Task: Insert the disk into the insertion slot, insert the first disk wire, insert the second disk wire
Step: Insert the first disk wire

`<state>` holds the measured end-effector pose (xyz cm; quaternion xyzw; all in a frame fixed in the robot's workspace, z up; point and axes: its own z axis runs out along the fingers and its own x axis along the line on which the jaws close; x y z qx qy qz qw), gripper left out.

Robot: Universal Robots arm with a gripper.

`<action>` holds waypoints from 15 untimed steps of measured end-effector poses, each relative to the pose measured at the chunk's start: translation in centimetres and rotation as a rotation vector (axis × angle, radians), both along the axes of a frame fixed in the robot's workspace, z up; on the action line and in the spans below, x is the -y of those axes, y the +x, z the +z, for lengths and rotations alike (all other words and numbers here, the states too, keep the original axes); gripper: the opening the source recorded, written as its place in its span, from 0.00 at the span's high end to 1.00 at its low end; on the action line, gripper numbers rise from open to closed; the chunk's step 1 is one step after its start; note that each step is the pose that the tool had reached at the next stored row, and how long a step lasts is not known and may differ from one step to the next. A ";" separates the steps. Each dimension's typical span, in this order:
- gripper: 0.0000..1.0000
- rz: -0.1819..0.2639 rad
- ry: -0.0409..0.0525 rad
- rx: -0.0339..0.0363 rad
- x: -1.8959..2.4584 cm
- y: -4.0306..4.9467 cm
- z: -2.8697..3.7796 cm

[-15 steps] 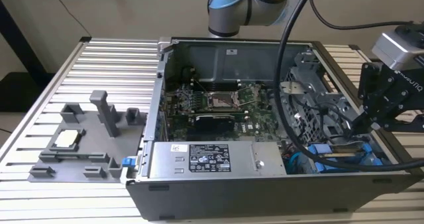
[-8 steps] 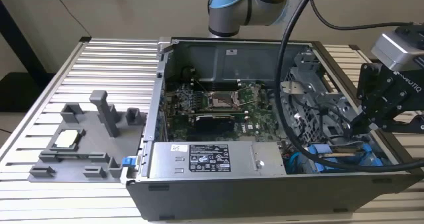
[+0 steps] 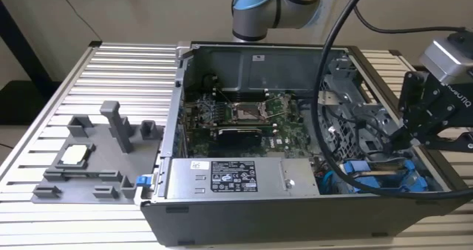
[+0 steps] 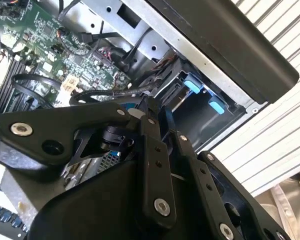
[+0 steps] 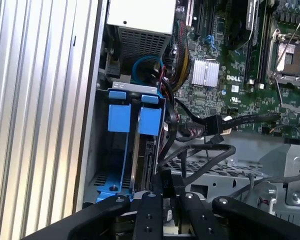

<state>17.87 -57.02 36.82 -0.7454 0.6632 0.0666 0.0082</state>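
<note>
The disk (image 5: 136,165) stands edge-on in its blue carrier (image 5: 119,118) inside the insertion slot (image 5: 101,150), a grey metal bay in the case's corner. In the exterior view the disk (image 3: 380,175) lies in the slot (image 3: 422,178) at the case's lower right. My gripper (image 3: 402,144) hangs just above the disk's end, among black wires (image 5: 200,160). In both wrist views the fingers (image 5: 151,200) are drawn close together, and a small black wire plug (image 5: 165,179) sticks out between their tips. The slot's blue tabs (image 4: 192,84) lie beyond the gripper (image 4: 157,112).
The open computer case holds a green motherboard (image 3: 244,117) and a grey labelled power-supply box (image 3: 240,178). A thick black cable (image 3: 322,95) loops down in front of the case. A grey fixture tray (image 3: 88,161) with upright posts sits on the slatted table (image 3: 126,67) at the exterior view's left.
</note>
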 end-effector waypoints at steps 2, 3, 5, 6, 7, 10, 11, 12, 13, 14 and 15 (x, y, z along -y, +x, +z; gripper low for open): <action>0.81 0.000 0.0005 -0.0173 0.26 0.25 -0.05; 0.81 0.000 0.0015 -0.0189 0.40 0.39 -0.11; 0.81 0.000 0.0031 -0.0196 0.67 0.62 -0.23; 0.81 0.000 0.0043 -0.0198 0.79 0.71 -0.31; 0.81 -0.001 0.0058 -0.0197 0.88 0.78 -0.41; 0.81 -0.009 0.0123 -0.0197 1.07 0.87 -0.84; 0.81 -0.013 0.0145 -0.0197 1.12 0.88 -0.98; 0.81 -0.018 0.0166 -0.0196 1.16 0.90 -1.10; 0.81 -0.022 0.0172 -0.0196 1.18 0.94 -1.16; 0.81 -0.024 0.0171 -0.0196 1.18 0.96 -1.15; 0.81 -0.024 0.0171 -0.0196 1.18 0.95 -1.15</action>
